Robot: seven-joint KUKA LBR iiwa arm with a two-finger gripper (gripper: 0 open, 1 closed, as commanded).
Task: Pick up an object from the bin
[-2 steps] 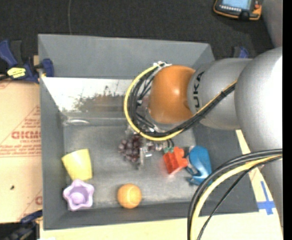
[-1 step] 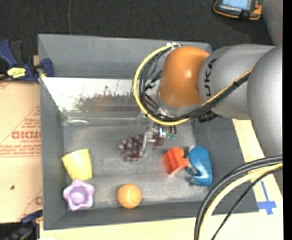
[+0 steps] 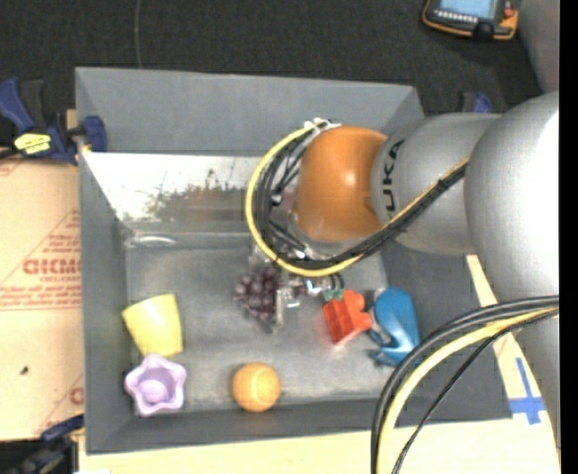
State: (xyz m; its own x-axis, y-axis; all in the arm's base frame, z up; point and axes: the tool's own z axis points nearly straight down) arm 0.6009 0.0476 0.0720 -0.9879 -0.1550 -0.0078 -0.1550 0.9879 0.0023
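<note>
My gripper (image 3: 287,299) reaches down into the middle of the bin, its metal fingers right beside a dark purple bunch of grapes (image 3: 257,293). The wrist above hides most of it, so the finger gap stays out of sight. Just right of the gripper lies an orange-red toy piece (image 3: 345,318), and past that a blue rounded thing (image 3: 397,324) near the right wall.
A yellow cup (image 3: 154,324) lies at the left. Below it sits a lilac flower-shaped dish (image 3: 155,384), and an orange ball (image 3: 256,386) rests near the front wall. The arm with its orange cover and yellow cables spans the bin's right half.
</note>
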